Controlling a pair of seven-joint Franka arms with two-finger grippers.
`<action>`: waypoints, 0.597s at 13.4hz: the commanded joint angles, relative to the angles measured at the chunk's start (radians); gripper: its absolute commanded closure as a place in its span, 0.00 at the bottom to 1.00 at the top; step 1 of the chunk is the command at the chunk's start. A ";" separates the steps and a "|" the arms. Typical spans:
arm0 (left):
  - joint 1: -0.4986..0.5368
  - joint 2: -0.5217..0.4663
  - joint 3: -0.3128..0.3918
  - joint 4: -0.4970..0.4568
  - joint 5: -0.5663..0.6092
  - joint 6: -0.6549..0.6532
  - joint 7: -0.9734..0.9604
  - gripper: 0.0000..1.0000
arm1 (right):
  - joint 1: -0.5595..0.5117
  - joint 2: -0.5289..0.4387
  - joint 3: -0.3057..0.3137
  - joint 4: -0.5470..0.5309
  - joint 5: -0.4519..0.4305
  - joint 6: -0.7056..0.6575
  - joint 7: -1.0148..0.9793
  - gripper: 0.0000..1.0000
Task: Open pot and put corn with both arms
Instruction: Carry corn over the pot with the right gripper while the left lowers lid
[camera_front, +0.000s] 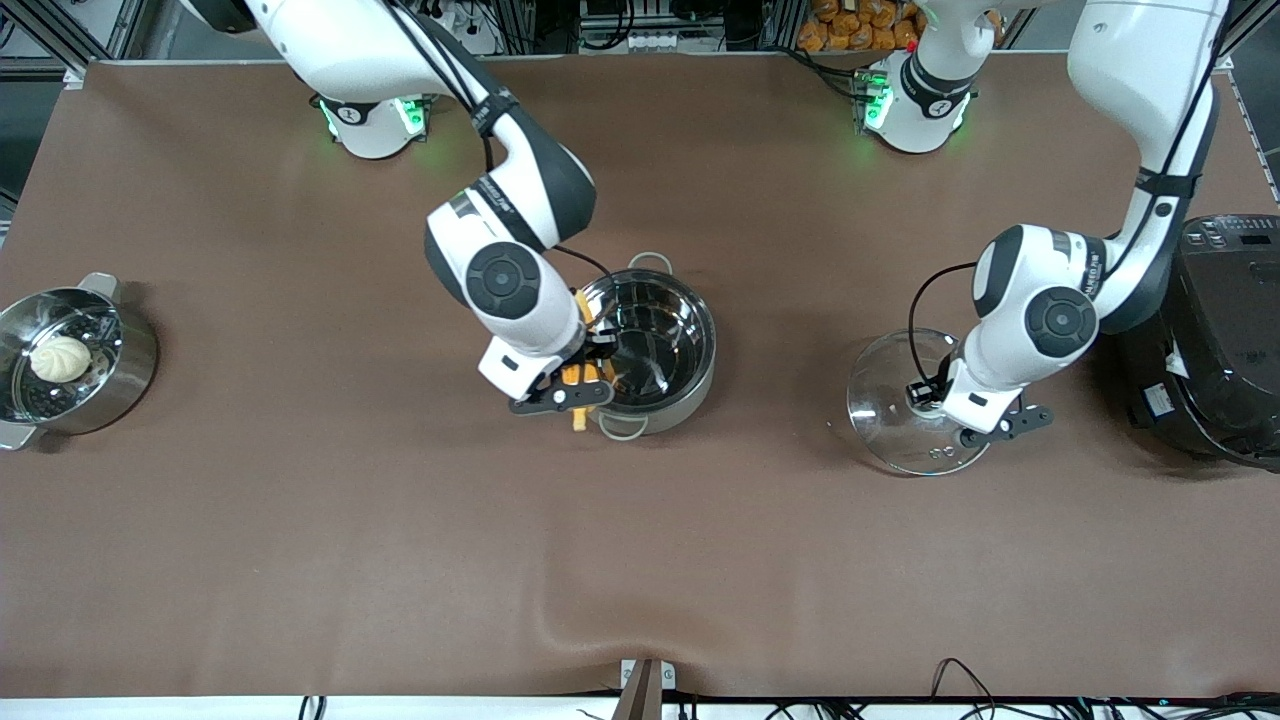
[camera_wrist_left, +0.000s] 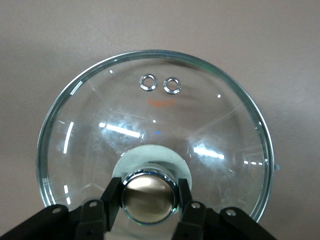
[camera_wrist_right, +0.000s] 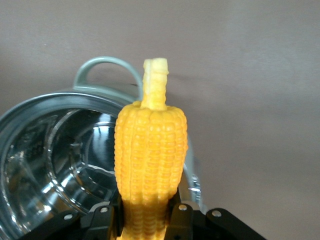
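Note:
The steel pot (camera_front: 690, 395) stands open in the middle of the table; its shiny inside also shows in the right wrist view (camera_wrist_right: 35, 150). My right gripper (camera_front: 580, 385) is shut on the yellow-orange corn (camera_front: 578, 378) and holds it over the pot's rim at the right arm's end. In the right wrist view the corn (camera_wrist_right: 151, 150) sticks out of the gripper (camera_wrist_right: 147, 212), pale stub end outward. The glass lid (camera_front: 885, 420) is held above the table toward the left arm's end. My left gripper (camera_front: 925, 392) is shut on its tan knob (camera_wrist_left: 150, 197); the lid (camera_wrist_left: 155, 115) fills the left wrist view.
A shallower steel pan (camera_front: 125, 375) with a white bun (camera_front: 60, 357) sits at the right arm's end of the table. A big black rice cooker (camera_front: 1225, 330) stands at the left arm's end, close beside the left arm's wrist.

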 joint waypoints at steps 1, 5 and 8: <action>0.033 -0.042 -0.015 -0.051 0.041 0.027 -0.008 1.00 | 0.046 0.042 -0.014 0.058 0.000 -0.001 0.038 1.00; 0.035 -0.022 -0.016 -0.043 0.041 0.027 -0.012 0.52 | 0.083 0.042 -0.014 0.057 -0.002 -0.001 0.041 1.00; 0.035 -0.011 -0.016 -0.032 0.039 0.026 -0.012 0.00 | 0.092 0.056 -0.014 0.055 -0.003 -0.001 0.040 1.00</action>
